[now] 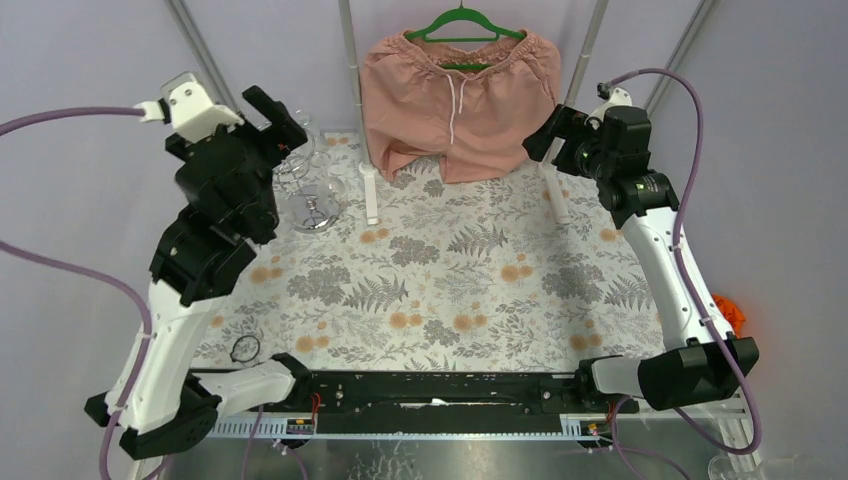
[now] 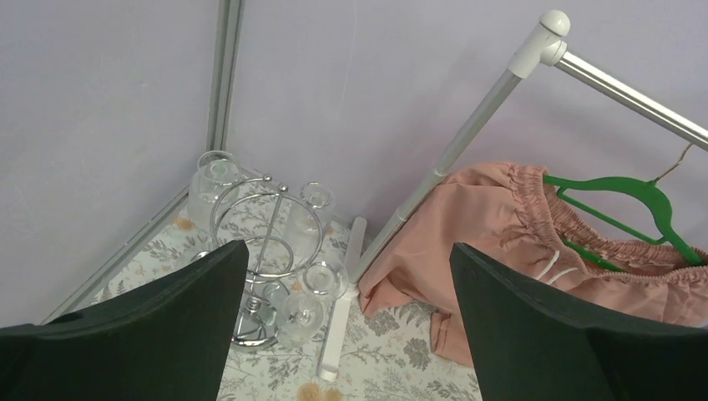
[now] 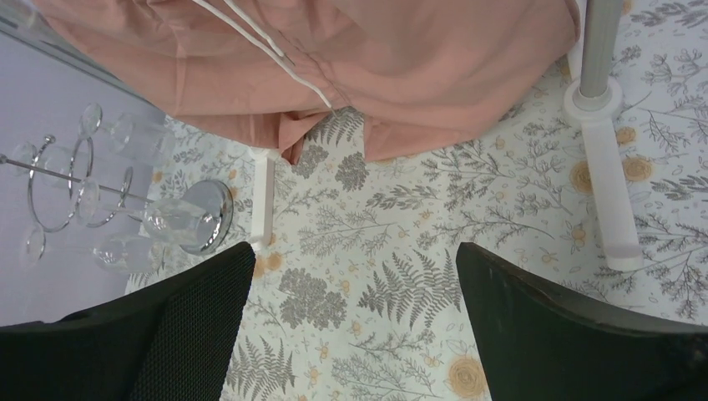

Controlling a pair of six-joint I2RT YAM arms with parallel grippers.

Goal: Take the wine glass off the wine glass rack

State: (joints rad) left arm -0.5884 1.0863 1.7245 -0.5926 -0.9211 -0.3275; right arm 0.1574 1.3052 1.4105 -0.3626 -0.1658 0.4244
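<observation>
Where the wine glass hangs: several clear stemmed wine glasses (image 2: 302, 316) (image 3: 171, 221) sit in the wire loops of the rack, feet uppermost as far as can be told; none is off it.
Wine glass rack: a shiny chrome wire stand (image 1: 315, 212) (image 2: 265, 276) (image 3: 209, 213) with a round mirror-like base, a thin central post and curled arms, upright.
Left gripper: the black left gripper (image 1: 283, 122) (image 2: 348, 251) hangs well above the rack, fingers spread wide and holding nothing; it does not touch the wire.
Surface: under the rack lies a matte white tablecloth (image 1: 450, 290) printed with grey ferns and orange flowers, flat and smooth.
Room: smooth pale lilac walls (image 2: 108, 125) meet right behind the rack, with a bare aluminium frame post (image 2: 224, 75) in that corner.
Clothes rail: a white-posted rail (image 2: 467, 125) (image 1: 370, 190) stands just to the right of the rack, its long white foot flat on the cloth.
Shorts: soft, crumpled salmon-pink drawstring shorts (image 1: 460, 100) (image 3: 376, 75) hang beyond that post on a green plastic hanger (image 2: 618, 200).
Right gripper: the black right gripper (image 1: 545, 135) (image 3: 355, 246) is well apart from the rack, past the shorts, fingers spread with nothing between them.
</observation>
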